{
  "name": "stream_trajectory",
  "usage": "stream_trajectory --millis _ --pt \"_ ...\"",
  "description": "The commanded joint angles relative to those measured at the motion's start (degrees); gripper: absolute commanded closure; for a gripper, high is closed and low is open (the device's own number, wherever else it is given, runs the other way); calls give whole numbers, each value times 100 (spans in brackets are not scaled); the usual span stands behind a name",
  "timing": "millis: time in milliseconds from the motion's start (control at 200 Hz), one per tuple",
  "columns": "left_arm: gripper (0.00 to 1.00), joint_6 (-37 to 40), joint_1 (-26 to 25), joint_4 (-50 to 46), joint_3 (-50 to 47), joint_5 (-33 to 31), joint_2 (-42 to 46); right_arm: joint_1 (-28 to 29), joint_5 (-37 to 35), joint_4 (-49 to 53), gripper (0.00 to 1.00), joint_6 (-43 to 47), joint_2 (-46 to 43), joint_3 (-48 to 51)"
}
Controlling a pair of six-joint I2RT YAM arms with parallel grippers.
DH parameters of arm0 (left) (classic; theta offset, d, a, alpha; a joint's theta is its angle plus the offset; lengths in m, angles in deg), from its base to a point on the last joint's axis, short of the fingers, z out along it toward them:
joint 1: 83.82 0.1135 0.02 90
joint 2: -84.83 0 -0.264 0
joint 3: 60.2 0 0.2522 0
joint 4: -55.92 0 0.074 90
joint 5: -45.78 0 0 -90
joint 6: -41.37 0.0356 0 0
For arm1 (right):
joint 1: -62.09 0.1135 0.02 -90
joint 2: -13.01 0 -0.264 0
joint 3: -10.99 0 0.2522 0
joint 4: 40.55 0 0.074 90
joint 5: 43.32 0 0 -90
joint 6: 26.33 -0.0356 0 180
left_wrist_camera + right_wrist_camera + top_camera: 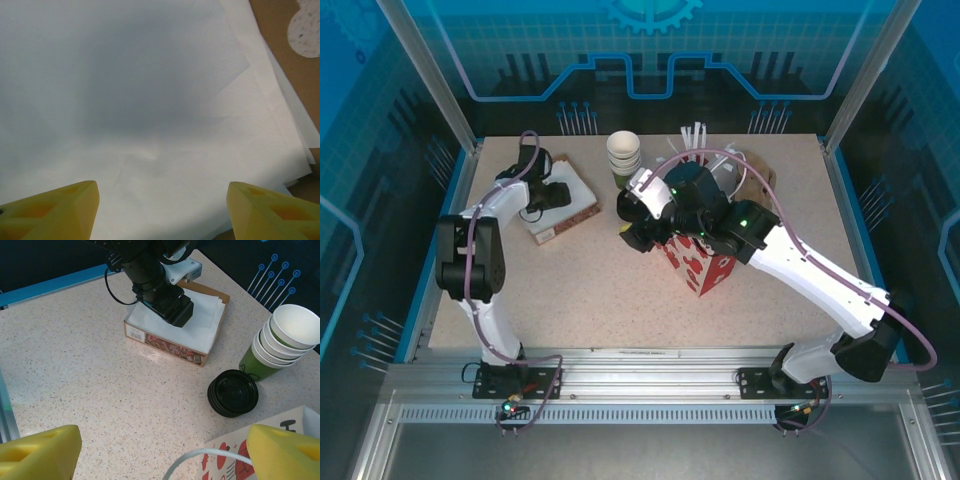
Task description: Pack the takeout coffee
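The stack of round black lids sits on the table [75, 365]. The right wrist camera sees it from above, so its top lid hides most of the others. It sits just beside the stack of open cups [280, 342], with the corner of the red-printed bag [265, 460] close on its near side. The stack runs straight up, so I judge a grasp would have to come from the side around the rims or from above over the top lid. The right claw [160, 452] hovers above the table with its yellow fingers spread wide and nothing between them. The lids lie ahead of it and off to the right of its centre line, so the claw needs to shift that way and descend. The left claw [160, 210] also has its fingers apart and hangs close over the white napkins in the box of napkins [165, 342], well apart from the lids. The right arm is clearly the nearer one.
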Motion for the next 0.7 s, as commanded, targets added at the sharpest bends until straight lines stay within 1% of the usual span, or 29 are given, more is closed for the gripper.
stream_trajectory --millis 0,275,330,375,460,590,695 --pt "30 227 66 -295 382 -120 -293 -93 -101 -60 13 3 -191 116" --pt "31 411 84 -592 892 -147 -785 -227 -82 23 13 9 -35 84" --pt "31 427 85 -628 909 -111 -780 -287 -261 101 13 -59 2 54" --pt "31 425 86 -650 890 -71 -720 -448 -392 213 13 -160 -2 17" --pt "31 416 86 -504 729 15 -496 -892 -364 306 13 -487 -229 64" --pt "31 352 74 -332 517 234 -143 -1553 4 -48 13 -710 -971 431" --pt "32 293 74 -176 509 459 35 -1978 401 -57 13 -849 -1134 409"
